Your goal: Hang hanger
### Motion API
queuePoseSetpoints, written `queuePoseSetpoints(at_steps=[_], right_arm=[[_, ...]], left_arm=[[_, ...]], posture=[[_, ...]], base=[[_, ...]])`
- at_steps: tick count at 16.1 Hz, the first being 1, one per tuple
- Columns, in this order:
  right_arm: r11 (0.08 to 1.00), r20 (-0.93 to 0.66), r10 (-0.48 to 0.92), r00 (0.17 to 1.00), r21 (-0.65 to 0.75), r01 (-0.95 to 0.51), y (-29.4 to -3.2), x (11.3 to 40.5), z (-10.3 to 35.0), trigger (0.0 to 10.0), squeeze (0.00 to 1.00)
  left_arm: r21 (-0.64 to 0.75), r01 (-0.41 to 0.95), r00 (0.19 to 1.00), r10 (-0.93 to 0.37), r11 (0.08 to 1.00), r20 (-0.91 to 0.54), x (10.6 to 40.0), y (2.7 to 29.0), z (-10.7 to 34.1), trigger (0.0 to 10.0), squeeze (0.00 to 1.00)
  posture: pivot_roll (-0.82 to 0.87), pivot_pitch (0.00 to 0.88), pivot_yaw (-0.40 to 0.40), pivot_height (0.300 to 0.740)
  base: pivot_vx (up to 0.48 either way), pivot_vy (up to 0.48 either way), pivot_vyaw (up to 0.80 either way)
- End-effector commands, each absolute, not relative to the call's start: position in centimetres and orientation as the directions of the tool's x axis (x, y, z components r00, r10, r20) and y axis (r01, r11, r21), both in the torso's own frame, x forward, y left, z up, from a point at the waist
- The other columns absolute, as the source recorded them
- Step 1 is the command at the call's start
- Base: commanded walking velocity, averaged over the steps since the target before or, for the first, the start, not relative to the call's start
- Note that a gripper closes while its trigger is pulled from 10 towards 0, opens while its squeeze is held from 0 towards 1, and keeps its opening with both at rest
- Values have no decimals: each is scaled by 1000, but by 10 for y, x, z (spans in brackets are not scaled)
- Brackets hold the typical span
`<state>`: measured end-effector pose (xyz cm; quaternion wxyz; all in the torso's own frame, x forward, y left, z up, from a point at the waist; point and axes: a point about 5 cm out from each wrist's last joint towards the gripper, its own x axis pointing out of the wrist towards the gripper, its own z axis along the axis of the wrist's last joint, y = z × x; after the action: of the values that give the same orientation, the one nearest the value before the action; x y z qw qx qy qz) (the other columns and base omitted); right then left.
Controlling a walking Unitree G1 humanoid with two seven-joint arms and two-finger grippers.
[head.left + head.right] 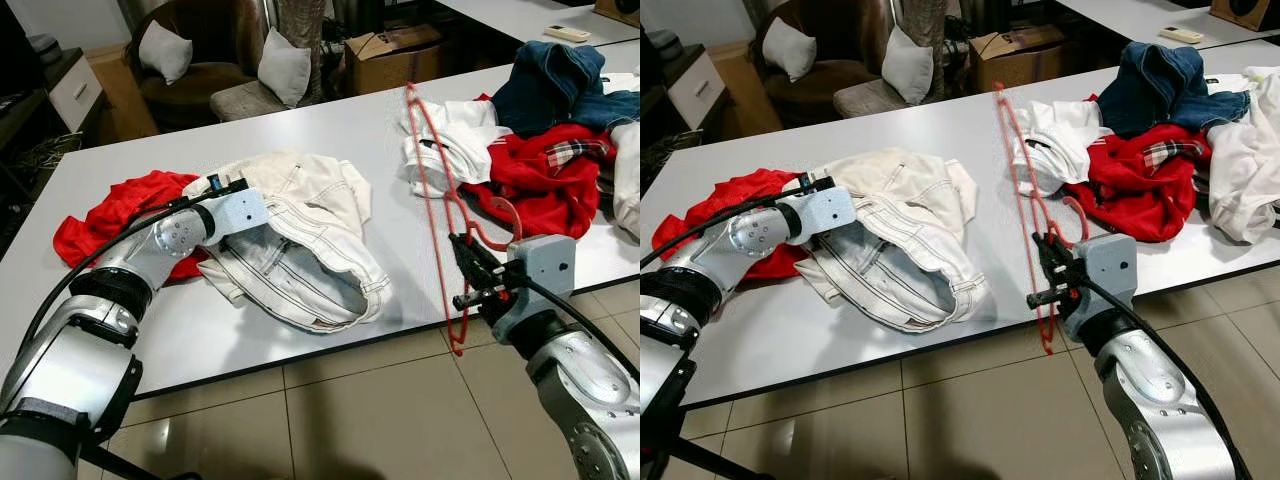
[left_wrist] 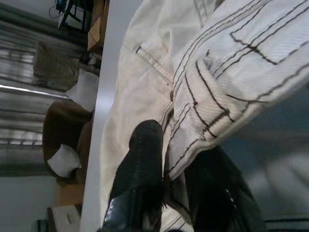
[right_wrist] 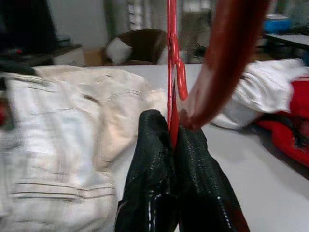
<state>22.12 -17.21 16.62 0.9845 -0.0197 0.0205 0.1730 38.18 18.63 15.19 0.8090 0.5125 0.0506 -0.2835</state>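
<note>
Right hand [image 1: 468, 272] clamped on red hanger [image 1: 432, 190] at counter [image 1: 400, 225] front edge; hanger's long axis toward 11 o'clock. Left hand [image 2: 166, 181] pinches white jeans [image 1: 300, 240], 9 o'clock from hanger.

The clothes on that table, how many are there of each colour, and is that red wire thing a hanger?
Red garments: 2, one by the left gripper at, one in the far pile
Cream jeans: 1
White garments: 2
Blue denim: 1
Red hanger, held by the right gripper: 1
Total: 7, as far as the pile shows.
</note>
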Motion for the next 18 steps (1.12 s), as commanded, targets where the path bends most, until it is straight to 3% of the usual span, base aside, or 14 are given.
queuePoseSetpoints(at_steps=[1,4,7,10,12,16,18], right_arm=[[915,-6,402,916,-28,-402,-166,218,174,10000,0],[811,-63,583,810,-17,-585,-162,196,177,10000,0],[709,-116,702,702,18,-705,-167,173,181,10000,0],[553,-232,822,520,110,-826,-168,150,184,10000,0],[544,-348,815,464,181,-820,-171,143,172,10000,0],[619,-535,730,426,251,-744,-182,144,145,10000,0],[674,-556,680,479,216,-706,-186,155,141,10000,0]], left_arm=[[797,503,838,-414,335,-355,384,189,160,0,0],[759,540,814,-456,365,-360,384,182,160,0,0],[732,498,855,-403,464,-326,390,188,168,0,0],[717,461,878,-385,523,-283,396,191,182,0,0],[718,450,882,-389,532,-265,398,191,188,0,0],[737,446,871,-435,508,-228,398,194,206,0,0],[752,453,860,-456,479,-228,397,194,212,0,0]], posture=[[-183,0,160,740],[-189,0,165,740],[-190,0,166,740],[-189,0,158,740],[-187,0,146,740],[-178,0,127,740],[-173,0,123,740]], base=[[0,0,0],[0,0,0],[0,0,0],[0,0,0],[0,0,0],[0,0,0],[0,0,0]])
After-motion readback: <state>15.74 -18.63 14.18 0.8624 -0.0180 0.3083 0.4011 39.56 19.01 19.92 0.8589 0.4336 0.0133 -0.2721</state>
